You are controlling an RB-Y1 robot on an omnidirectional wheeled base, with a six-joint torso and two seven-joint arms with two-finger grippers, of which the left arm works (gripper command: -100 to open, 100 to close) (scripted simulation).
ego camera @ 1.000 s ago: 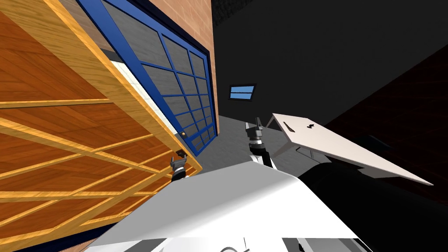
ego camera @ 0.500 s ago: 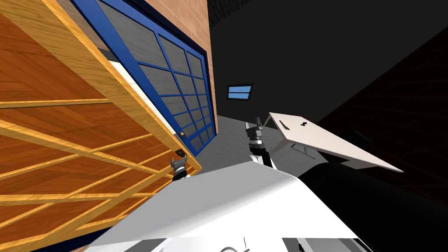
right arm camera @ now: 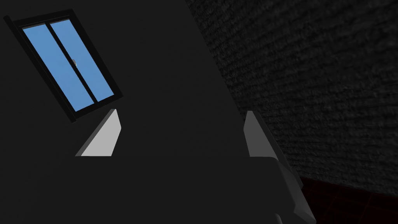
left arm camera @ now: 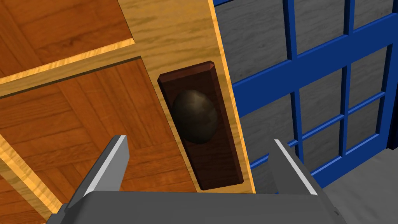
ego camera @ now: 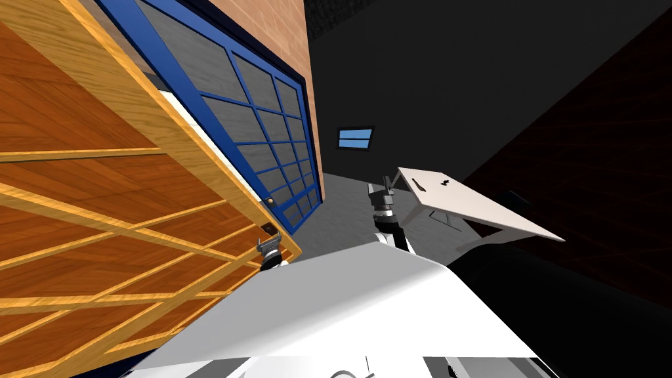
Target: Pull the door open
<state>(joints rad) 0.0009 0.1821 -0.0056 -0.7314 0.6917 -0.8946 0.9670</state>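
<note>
Wooden door [ego camera: 98, 197] faces left tool [left arm camera: 199, 140], fingers [left arm camera: 112, 163] spread short of knob [left arm camera: 194, 116].

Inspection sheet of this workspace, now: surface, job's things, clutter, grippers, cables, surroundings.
Surface: grey floor; white table top to the right.
Job's things: wooden door, orange-brown panels in a lighter frame; dark round knob on a dark brown plate by the door's edge.
Clutter: small dark things on the white table.
Grippers: left gripper open, knob ahead between its fingers, untouched; right gripper raised in front of the chest, open, empty.
Cables: nothing seen.
Surroundings: blue grid frame with grey panes beside the door; brick wall; dark wall with a small blue window.
</note>
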